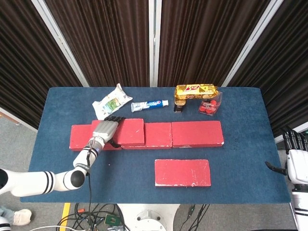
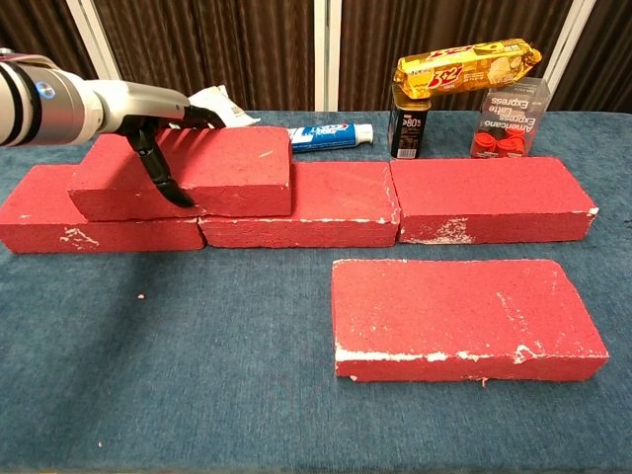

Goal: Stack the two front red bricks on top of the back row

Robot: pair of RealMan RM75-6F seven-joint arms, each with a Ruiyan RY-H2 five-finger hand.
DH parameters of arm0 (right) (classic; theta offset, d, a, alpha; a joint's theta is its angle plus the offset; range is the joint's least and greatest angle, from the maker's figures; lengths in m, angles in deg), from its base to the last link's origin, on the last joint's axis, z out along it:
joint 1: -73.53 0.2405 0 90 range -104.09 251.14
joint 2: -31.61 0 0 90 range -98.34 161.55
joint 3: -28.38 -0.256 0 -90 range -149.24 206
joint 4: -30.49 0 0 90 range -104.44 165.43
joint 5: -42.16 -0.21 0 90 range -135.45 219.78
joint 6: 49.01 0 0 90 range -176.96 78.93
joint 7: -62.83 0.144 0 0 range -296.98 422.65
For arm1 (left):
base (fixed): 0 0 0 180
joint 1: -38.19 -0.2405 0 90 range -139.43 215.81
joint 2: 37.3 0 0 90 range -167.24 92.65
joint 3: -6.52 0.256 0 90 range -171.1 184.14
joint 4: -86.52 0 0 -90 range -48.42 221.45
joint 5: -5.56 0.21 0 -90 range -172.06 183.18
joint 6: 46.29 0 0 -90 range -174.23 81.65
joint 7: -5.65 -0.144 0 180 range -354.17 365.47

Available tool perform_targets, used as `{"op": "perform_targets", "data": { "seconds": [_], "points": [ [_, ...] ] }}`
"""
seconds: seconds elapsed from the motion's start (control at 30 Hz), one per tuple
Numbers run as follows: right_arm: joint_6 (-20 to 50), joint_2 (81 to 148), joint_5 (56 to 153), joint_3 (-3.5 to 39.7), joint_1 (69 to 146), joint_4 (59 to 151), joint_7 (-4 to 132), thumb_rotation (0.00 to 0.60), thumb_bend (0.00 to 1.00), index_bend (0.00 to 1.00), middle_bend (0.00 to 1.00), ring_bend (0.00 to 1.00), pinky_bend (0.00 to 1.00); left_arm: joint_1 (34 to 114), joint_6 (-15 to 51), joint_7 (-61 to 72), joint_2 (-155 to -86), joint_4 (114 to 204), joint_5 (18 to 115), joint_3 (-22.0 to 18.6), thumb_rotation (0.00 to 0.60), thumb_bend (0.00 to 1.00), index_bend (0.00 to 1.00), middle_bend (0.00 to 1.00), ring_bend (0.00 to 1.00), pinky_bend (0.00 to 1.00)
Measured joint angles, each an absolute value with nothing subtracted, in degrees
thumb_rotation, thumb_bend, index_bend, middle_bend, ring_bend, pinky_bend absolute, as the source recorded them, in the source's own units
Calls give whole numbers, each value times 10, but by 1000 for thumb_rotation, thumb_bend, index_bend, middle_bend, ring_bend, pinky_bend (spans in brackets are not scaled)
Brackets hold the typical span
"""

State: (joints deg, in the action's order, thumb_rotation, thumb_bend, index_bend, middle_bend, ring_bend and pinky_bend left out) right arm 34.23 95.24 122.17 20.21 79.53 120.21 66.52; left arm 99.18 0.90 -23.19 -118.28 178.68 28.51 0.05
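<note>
Across the blue tabletop runs the back row of red bricks, side by side, long axes left to right. The stacked brick lies on the row's left end, bridging the joint between two bricks beneath it, its long axis parallel to the row. The left hand grips it, fingers draped over the top and far edge and the thumb down its near face, so this brick sits directly under the palm.

The remaining front brick lies alone, well to the right of the left hand and nearer the robot, long axis also parallel to the row. It lies between the two hands; the right hand hangs off the table's right edge, holding nothing, its fingers pointing forward; whether they are spread I cannot tell.

The chest view shows the thumb clamped on the front face and the step in height; the head view shows the placement over the row and the idle right hand, which the chest view misses.
</note>
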Motion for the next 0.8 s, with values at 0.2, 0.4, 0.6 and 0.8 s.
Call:
{"op": "perform_targets", "data": {
  "seconds": [0.2,0.4,0.6,0.8],
  "points": [
    [342,952,1219,202,795,1201,666,600,0,0,0,0,0,997,6,-233,-1182,1785,283,7,600,161,61,61,32,69],
    [340,953,1219,203,795,1201,664,600,0,0,0,0,0,998,5,-229,-1182,1782,281,9,600,161,61,61,32,68],
    [339,954,1218,202,796,1202,662,600,0,0,0,0,0,998,8,-224,-1183,1784,279,10,600,161,61,61,32,69],
    [337,954,1218,203,797,1202,661,600,0,0,0,0,0,1002,16,-227,-1182,1788,272,10,600,161,61,61,31,69]
  ]
}}
